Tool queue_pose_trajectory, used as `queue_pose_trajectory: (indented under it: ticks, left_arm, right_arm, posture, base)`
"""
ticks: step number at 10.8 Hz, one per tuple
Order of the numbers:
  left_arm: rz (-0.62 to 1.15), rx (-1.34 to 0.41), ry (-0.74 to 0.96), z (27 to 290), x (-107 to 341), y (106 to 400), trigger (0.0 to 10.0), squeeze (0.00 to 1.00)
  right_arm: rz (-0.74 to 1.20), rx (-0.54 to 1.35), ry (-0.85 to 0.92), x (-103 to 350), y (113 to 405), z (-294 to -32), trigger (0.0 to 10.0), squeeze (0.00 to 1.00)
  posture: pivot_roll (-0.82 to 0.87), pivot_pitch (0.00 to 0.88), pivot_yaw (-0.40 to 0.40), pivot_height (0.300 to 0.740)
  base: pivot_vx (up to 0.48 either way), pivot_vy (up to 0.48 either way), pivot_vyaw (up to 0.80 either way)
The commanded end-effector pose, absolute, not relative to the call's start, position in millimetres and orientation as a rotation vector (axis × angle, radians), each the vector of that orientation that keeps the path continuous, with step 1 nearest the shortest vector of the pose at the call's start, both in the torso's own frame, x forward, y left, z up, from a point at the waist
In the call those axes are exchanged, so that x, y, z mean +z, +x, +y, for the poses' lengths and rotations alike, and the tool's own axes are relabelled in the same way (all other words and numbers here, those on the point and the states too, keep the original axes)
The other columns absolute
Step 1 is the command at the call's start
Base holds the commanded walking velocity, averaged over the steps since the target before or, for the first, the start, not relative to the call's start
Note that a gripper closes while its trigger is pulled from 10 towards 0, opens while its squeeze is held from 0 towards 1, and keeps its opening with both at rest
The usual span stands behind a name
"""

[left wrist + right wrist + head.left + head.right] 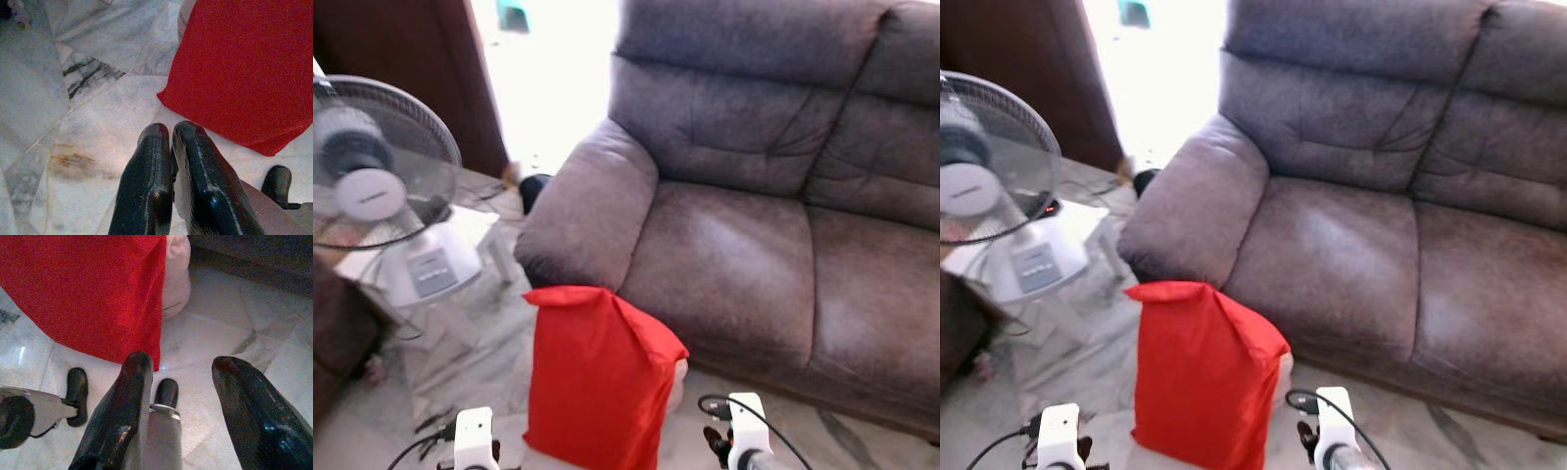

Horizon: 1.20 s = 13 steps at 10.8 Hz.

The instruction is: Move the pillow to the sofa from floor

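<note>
Against the sofa [744,245] front: red pillow [597,387], upright on floor [73,122]. Left gripper [168,134] closed, empty; right gripper [181,369] spread, empty, flanking for pickup.

The lower edge of the red pillow [597,382] is cut off by the picture's bottom between the two arms, and part of the sofa [754,225] front is hidden behind it. The fan [367,162] is blurred and cropped at the left edge. In the bright doorway [548,69], little can be told.
</note>
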State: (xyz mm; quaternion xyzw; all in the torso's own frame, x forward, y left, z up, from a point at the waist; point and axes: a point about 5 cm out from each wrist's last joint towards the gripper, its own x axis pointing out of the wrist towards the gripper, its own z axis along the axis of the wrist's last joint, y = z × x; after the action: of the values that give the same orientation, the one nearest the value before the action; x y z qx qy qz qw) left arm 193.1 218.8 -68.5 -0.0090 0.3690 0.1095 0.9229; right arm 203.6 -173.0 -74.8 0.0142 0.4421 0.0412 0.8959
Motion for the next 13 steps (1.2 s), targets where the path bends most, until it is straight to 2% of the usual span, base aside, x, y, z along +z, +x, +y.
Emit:
queue_pose_trajectory:
  ticks: [1,2,4,7,8,11,13]
  left_arm:
    - [0.794,0.235,-0.013,221.0,-73.1,184.8,10.0,0.0]
    - [0.796,0.23,0.003,220.7,-73.0,185.1,10.0,0.0]
    - [0.807,0.235,0.009,219.9,-73.7,185.0,10.0,0.0]
    - [0.812,0.232,0.011,218.5,-73.7,186.2,10.0,0.0]
    - [0.814,0.234,0.011,219.0,-73.9,185.8,10.0,0.0]
    - [0.81,0.256,-0.009,223.6,-74.0,183.2,10.0,0.0]
    - [0.803,0.267,-0.007,225.9,-73.2,183.5,10.0,0.0]
  right_arm:
    - [0.928,0.105,-0.005,-77.5,198.1,-174.9,10.0,0.0]
    - [0.927,0.116,-0.031,-77.2,198.5,-175.0,10.0,0.0]
    - [0.933,0.079,0.001,-78.1,197.6,-173.8,10.0,0.0]
    - [0.928,0.1,-0.033,-77.0,199.5,-174.3,10.0,0.0]
    - [0.926,0.098,-0.03,-76.7,199.9,-174.8,10.0,0.0]
    - [0.921,0.088,-0.013,-75.9,201.4,-175.5,10.0,0.0]
    - [0.922,0.125,-0.057,-76.2,201.2,-172.3,10.0,0.0]
  posture:
    - [0.15,0.149,-0.035,0.74]
    - [0.15,0.143,-0.037,0.74]
    - [0.15,0.138,-0.036,0.74]
    - [0.14,0.124,-0.039,0.74]
    - [0.14,0.124,-0.039,0.74]
    - [0.15,0.113,-0.04,0.74]
    - [0.15,0.116,-0.042,0.74]
  base:
    - [0.0,0.0,0.66]
    - [0.0,-0.3,0.8]
    - [0.0,-0.48,0.0]
    - [0.0,-0.48,0.8]
    - [0.0,-0.465,0.0]
    - [0.0,0.0,0.0]
    - [0.0,0.0,0.77]
